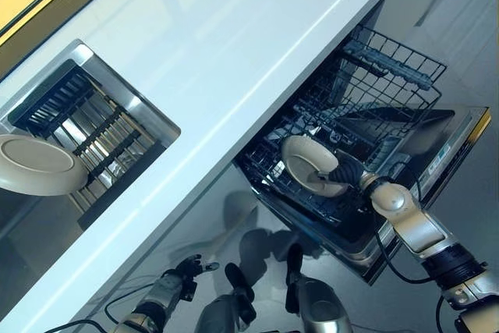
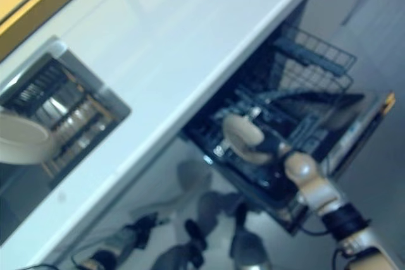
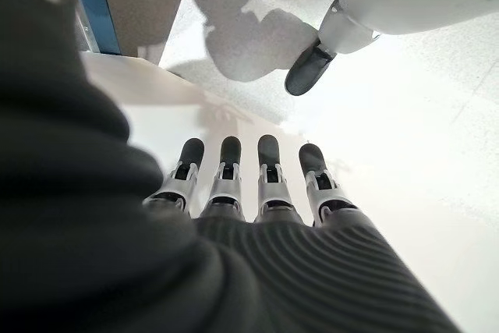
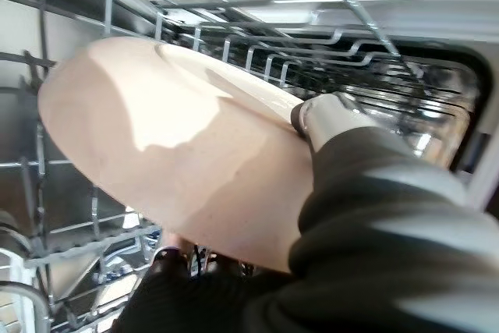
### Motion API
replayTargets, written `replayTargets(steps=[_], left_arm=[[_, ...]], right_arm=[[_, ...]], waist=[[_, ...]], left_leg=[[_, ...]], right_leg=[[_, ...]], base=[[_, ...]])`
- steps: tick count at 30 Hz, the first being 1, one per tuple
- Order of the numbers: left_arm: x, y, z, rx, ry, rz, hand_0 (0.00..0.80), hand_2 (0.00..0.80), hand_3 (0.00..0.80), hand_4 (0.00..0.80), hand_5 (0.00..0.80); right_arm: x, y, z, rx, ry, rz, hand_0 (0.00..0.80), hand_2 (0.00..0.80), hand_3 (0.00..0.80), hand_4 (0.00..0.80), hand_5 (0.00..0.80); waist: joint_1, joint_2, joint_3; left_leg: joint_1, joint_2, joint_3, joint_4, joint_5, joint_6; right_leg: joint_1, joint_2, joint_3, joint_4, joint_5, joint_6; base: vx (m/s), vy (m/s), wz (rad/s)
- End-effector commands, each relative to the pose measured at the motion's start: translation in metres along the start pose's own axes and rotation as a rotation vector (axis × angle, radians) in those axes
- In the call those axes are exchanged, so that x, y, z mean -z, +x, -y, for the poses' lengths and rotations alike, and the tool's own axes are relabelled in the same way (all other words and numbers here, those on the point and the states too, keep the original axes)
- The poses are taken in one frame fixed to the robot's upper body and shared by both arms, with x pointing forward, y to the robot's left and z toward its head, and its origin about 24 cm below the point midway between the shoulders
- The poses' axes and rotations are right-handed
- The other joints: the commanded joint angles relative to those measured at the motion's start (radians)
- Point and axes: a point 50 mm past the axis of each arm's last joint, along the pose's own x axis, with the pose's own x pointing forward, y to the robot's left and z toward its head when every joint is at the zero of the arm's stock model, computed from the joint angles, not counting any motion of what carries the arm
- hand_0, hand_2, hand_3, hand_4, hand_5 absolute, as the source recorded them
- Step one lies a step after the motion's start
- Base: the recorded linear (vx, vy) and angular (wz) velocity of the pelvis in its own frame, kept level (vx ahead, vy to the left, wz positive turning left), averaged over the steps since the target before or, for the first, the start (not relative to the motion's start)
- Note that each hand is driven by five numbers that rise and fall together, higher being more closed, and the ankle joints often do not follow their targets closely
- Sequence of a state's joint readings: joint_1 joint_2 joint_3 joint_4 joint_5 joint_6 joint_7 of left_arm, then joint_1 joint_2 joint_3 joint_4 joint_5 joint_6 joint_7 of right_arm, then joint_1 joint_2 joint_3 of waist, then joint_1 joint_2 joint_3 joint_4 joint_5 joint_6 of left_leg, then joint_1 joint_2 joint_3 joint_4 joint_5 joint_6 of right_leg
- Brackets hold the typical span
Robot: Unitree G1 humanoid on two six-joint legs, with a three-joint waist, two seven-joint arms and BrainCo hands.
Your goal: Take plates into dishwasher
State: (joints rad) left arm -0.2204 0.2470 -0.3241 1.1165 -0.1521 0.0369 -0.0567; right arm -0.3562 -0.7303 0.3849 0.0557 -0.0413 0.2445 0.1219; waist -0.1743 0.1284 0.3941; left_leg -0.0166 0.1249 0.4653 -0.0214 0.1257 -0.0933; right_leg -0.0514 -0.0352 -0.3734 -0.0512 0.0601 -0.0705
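A cream plate (image 1: 306, 163) is held by my right hand (image 1: 348, 174) over the lower dishwasher rack (image 1: 335, 126), among its wire tines. In the right wrist view the hand's thumb (image 4: 327, 118) presses on the plate's rim (image 4: 171, 154) and the fingers are under it. A second cream plate (image 1: 35, 165) stands at the left edge by the sink rack (image 1: 86, 134). My left hand (image 1: 175, 282) hangs low below the counter, open and empty, its fingers (image 3: 226, 173) straight.
The white counter (image 1: 210, 60) runs across the view above the pulled-out rack. The open dishwasher door (image 1: 440, 161) lies at the right. The sink holds a dark slatted drying rack.
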Motion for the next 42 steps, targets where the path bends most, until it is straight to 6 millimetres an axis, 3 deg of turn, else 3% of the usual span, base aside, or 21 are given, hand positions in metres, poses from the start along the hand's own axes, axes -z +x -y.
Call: replayTargets(steps=[1, 13, 20, 33, 42], left_arm=[[0.004, -0.003, -0.012, -0.037, 0.007, -0.007, 0.0, 0.0, 0.0, 0.0, 0.0], [0.003, -0.002, -0.007, -0.024, 0.024, -0.01, 0.0, 0.0, 0.0, 0.0, 0.0], [0.003, -0.002, -0.004, -0.015, 0.045, -0.013, 0.0, 0.0, 0.0, 0.0, 0.0], [0.0, -0.001, 0.001, -0.001, 0.067, -0.006, 0.0, 0.0, 0.0, 0.0, 0.0], [-0.002, 0.0, 0.007, 0.018, 0.073, -0.002, 0.0, 0.0, 0.0, 0.0, 0.0]], right_arm=[[-0.024, 0.004, -0.007, 0.04, -0.092, 0.129, 0.8, 0.8, 0.8, 0.8, 0.8], [-0.018, 0.009, -0.024, 0.039, -0.39, 0.102, 0.8, 0.8, 0.8, 0.8, 0.8], [-0.004, 0.014, -0.04, 0.054, -0.467, 0.045, 0.8, 0.8, 0.8, 0.8, 0.8], [0.017, 0.018, -0.083, 0.016, -0.291, -0.103, 0.8, 0.8, 0.8, 0.8, 0.8], [0.027, 0.019, -0.101, -0.016, -0.221, -0.175, 0.8, 0.8, 0.8, 0.8, 0.8]], waist=[[0.005, -0.065, -0.019], [0.031, -0.058, -0.018], [0.051, -0.051, -0.018], [0.063, -0.026, -0.003], [0.068, -0.013, -0.006]], left_leg=[[-0.076, 0.017, 0.015, 0.006, 0.067, -0.059], [-0.076, 0.009, -0.006, 0.0, 0.063, -0.06], [-0.078, 0.001, -0.02, -0.01, 0.059, -0.059], [-0.08, -0.016, -0.034, -0.053, 0.074, -0.059], [-0.076, -0.017, -0.033, -0.063, 0.09, -0.064]], right_leg=[[0.052, 0.032, 0.044, 0.055, -0.204, 0.024], [0.068, 0.028, 0.023, 0.059, -0.21, 0.029], [0.076, 0.026, 0.009, 0.052, -0.207, 0.034], [0.074, 0.026, 0.005, 0.028, -0.193, 0.042], [0.084, 0.026, 0.005, 0.023, -0.192, 0.041]], base=[[0.017, 0.017, 0.07], [0.007, 0.022, 0.06], [0.002, 0.027, 0.07], [-0.001, 0.011, 0.03], [0.0, 0.0, 0.0]])
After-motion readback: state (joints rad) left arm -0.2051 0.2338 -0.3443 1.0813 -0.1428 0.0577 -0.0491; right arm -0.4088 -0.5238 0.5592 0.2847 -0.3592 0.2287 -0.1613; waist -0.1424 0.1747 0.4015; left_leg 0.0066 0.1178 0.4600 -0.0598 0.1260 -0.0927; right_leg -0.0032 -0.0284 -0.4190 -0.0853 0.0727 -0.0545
